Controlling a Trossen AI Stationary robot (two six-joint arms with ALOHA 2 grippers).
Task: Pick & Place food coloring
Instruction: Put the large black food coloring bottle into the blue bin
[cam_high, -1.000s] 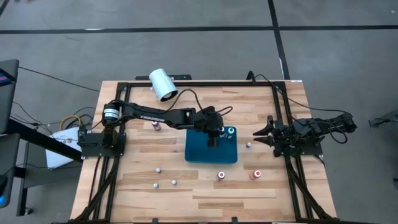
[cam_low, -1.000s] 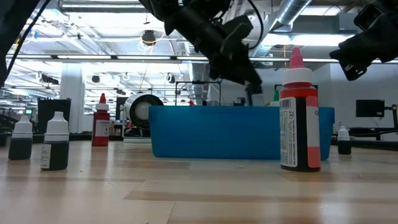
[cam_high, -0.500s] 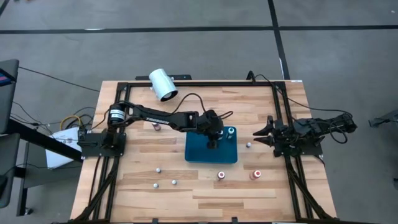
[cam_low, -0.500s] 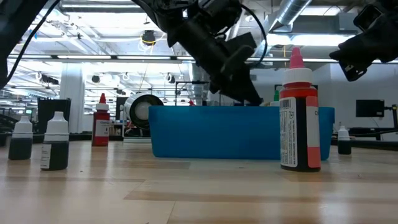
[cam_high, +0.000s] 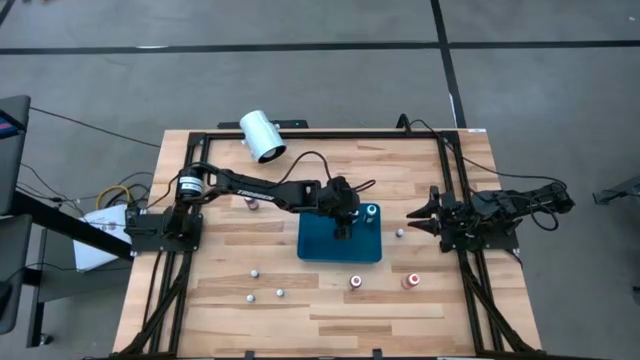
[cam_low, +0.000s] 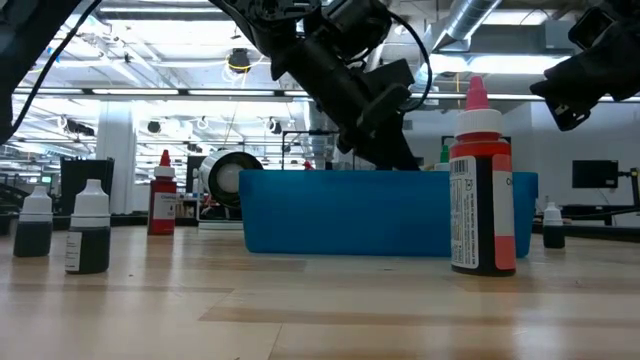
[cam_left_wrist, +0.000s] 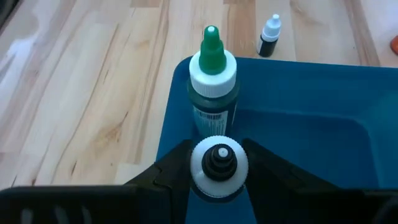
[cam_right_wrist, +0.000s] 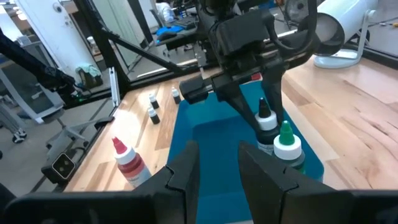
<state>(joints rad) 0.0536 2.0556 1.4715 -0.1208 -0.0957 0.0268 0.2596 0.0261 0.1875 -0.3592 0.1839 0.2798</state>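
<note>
My left gripper (cam_high: 342, 228) reaches down into the blue tray (cam_high: 318, 248) and is shut on a small food coloring bottle (cam_left_wrist: 219, 165) with a white cap and a black tip. A green-tipped bottle (cam_left_wrist: 212, 81) stands upright in the tray right beside it, toward the far right corner. In the low view the tray wall (cam_low: 330, 215) hides the left fingertips and the held bottle. My right gripper (cam_high: 413, 216) waits open above the table's right side, pointing at the tray. My left gripper pinches the black-tipped bottle between its two fingers, one on each side of the white cap (cam_left_wrist: 200, 168). The fingers (cam_right_wrist: 273, 93) come slanting down from above. The bottle stays upright inside the tray; whether its base rests on the tray floor I cannot tell.
More small bottles stand on the table: red ones (cam_high: 411, 281) (cam_high: 355, 282) near the tray's front, several dark ones (cam_high: 255, 272) at the near left, one (cam_high: 251, 203) by the left arm, one (cam_high: 400, 233) right of the tray. A white cylinder (cam_high: 262, 136) lies at the far edge.
My left gripper has come down into the blue tray with the black-tipped bottle still in its fingers, dropping from above the rim to behind the tray wall in the low view. The right arm has stayed still.
</note>
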